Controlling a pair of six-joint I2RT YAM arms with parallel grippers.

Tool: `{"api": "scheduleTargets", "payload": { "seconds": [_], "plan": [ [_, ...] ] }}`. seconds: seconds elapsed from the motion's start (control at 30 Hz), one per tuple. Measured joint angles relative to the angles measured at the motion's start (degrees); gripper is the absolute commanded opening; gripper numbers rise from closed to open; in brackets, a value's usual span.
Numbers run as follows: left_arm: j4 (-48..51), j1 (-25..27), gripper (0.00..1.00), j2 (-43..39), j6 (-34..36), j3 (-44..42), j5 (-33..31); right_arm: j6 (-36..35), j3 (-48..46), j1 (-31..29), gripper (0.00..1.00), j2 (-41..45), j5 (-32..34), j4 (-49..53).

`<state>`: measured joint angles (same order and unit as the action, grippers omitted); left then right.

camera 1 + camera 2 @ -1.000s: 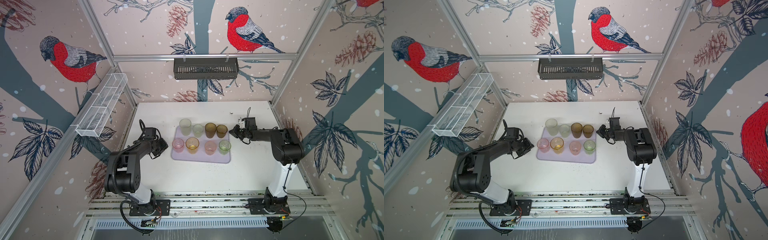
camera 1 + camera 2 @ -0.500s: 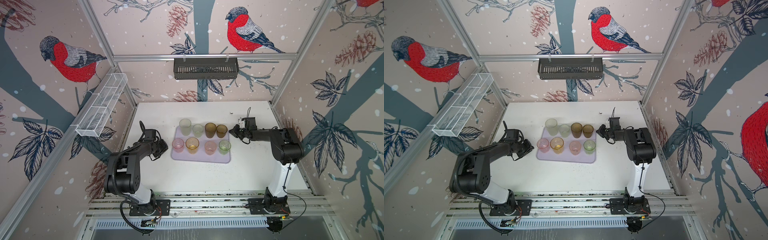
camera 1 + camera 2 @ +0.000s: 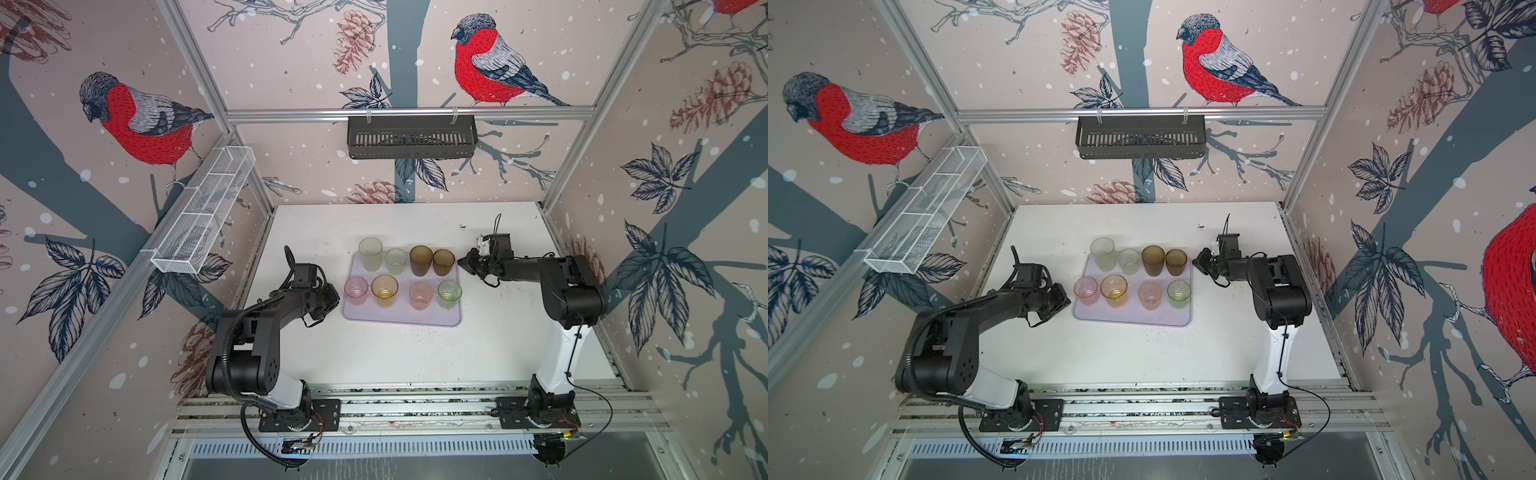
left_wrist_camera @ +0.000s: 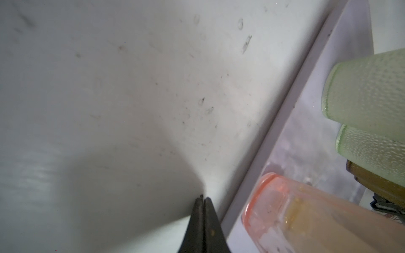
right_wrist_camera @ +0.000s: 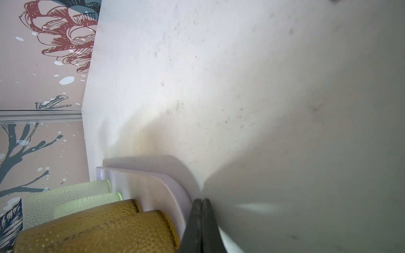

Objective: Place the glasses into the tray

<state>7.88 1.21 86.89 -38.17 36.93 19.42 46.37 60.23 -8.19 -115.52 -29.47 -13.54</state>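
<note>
Item: glasses (image 3: pixel 384 286), eight, all upright within the lilac tray (image 3: pixel 399 319); task judged complete.
Left gripper (image 4: pixel 203 199): fingers pressed together, nothing held; pink tumbler (image 4: pixel 285 219) and the tray's rim just beside the tips.
Right gripper (image 5: pixel 200 200): likewise closed and empty, brown tumbler (image 5: pixel 109 230) close alongside.
Recommended: fingers to be drawn straight away from the rim, without sideways sweep, so that nothing is nudged.

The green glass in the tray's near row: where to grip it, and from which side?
Likely its right rim wall, from above-right: the green glass stands upright, mouth open, at the row's right end, a pink glass close on its left.
</note>
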Motion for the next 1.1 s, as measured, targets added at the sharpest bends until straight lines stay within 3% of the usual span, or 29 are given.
{"api": "scheduleTargets", "payload": {
  "seconds": [0.7, 1.1],
  "plan": [
    [0.3, 3.4, 0.05, -5.6, -3.0, -4.8, -0.6, 0.0, -2.6, 2.5, 0.06, 1.3, -0.5, -1.9],
    [0.8, 4.2, 0.05, -7.6, -4.7, -6.3, -1.4, -1.1, -5.8, 12.8, 0.08, 6.1, 0.2, 1.6]
  ]
}}
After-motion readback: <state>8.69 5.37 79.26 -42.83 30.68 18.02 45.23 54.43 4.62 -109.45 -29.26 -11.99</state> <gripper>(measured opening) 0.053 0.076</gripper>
